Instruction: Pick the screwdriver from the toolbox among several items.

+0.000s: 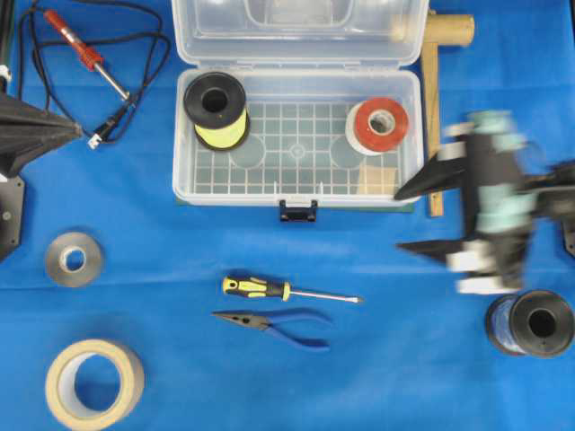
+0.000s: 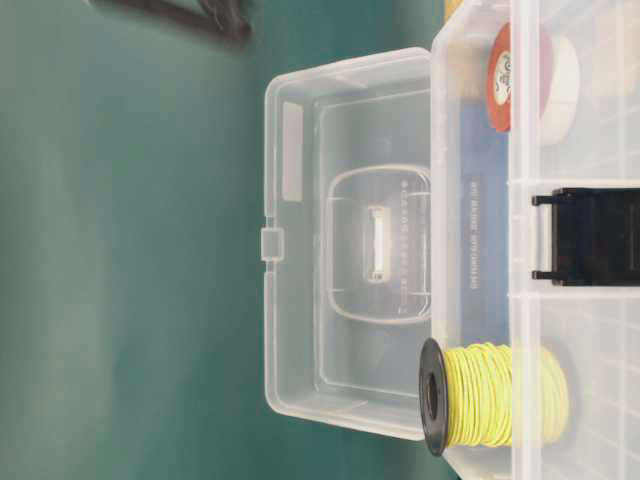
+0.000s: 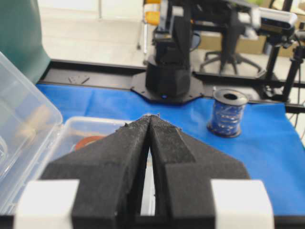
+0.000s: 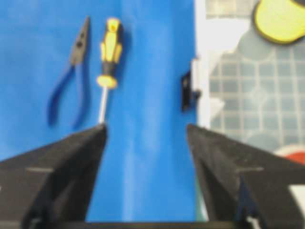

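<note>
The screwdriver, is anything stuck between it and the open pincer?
Nothing visible is. The screwdriver lies on bare blue cloth in front of the toolbox, with the pliers beside it on the far side from the box. The right pincer is open, with only cloth between it and the shaft tip.

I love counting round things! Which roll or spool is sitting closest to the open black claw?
The red and white tape roll, lying in the toolbox near the open right gripper. The other rolls and spools sit farther off.
</note>
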